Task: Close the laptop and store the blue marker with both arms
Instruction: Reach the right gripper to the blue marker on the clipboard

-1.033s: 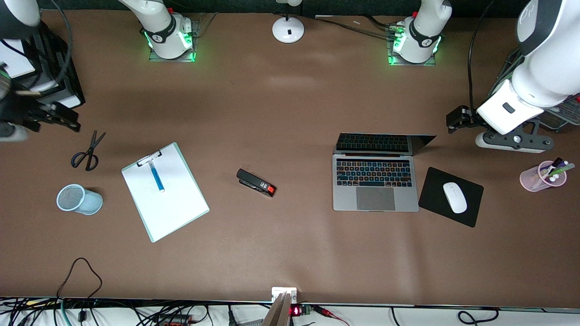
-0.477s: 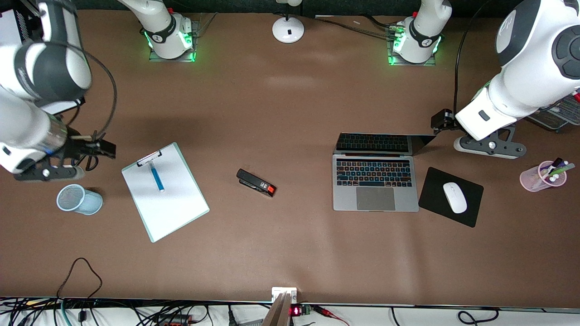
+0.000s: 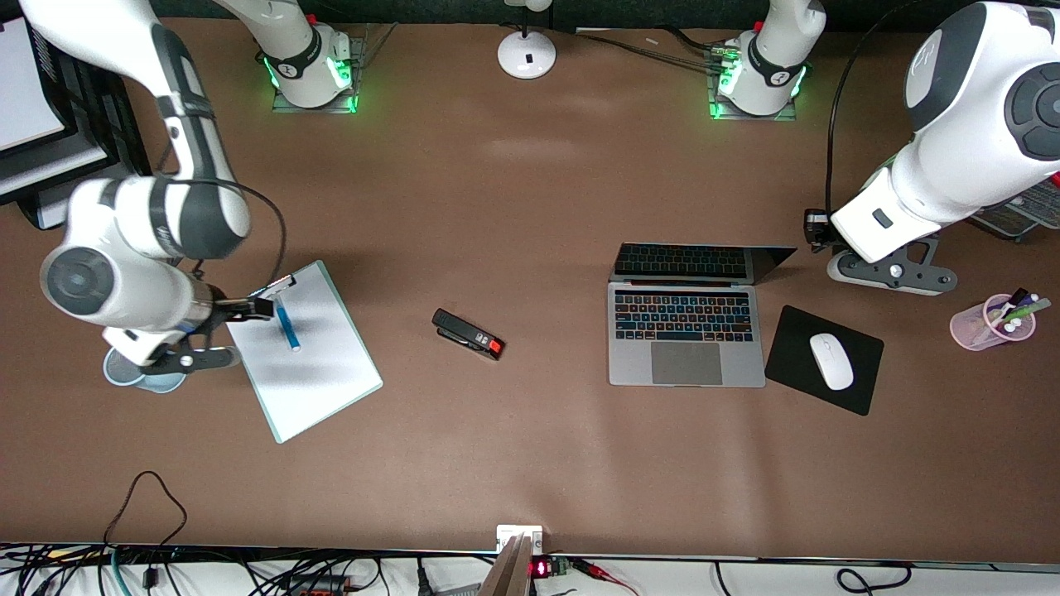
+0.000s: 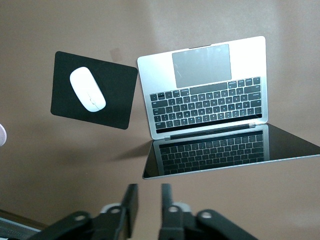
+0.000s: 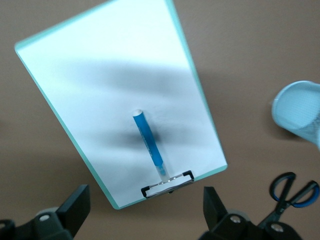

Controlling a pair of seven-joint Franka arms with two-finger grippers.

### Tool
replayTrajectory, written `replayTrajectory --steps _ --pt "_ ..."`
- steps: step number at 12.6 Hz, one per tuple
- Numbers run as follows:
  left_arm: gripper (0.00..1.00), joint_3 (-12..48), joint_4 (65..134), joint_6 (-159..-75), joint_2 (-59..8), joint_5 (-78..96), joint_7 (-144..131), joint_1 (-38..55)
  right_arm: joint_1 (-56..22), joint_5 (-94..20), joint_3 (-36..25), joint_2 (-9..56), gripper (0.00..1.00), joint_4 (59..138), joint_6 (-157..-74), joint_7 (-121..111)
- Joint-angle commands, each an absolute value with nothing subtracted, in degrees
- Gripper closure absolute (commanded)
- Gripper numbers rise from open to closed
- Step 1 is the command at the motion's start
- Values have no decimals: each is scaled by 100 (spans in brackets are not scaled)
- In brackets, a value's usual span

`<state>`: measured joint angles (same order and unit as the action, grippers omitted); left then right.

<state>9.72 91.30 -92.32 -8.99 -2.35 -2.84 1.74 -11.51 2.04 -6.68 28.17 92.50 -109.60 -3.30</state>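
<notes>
The laptop lies open at the left arm's end of the table, its screen tilted back. My left gripper hangs beside the screen's corner. Its fingers are almost together with a slim gap and nothing between them. The blue marker lies on a white clipboard, one end by the clip. My right gripper hovers over the clipboard's clip end, open wide and holding nothing.
A black stapler lies mid-table. A white mouse sits on a black mouse pad beside the laptop. A pink cup of pens stands farther toward that end. A pale blue mesh cup and scissors lie by the clipboard.
The right arm swung in from the table's end to over the clipboard's clip. The left gripper drew closer to the laptop screen's corner and its fingers closed partway.
</notes>
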Motion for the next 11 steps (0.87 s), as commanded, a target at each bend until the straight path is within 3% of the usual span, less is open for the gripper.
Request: replayTrajectory --steps 1,8,11 --pt "100 984 8974 -9036 -967 -264 -219 176 -1134 123 -686 3163 0 9193 -11117 -929" --pt "100 1431 9289 -8525 -792 105 -965 185 -1213 -9 -642 3770 3 9202 -11995 -1169" --pt "100 1931 9789 -8682 -537 175 -1824 176 -1213 -9 -642 3955 18 9193 -12199 -1169"
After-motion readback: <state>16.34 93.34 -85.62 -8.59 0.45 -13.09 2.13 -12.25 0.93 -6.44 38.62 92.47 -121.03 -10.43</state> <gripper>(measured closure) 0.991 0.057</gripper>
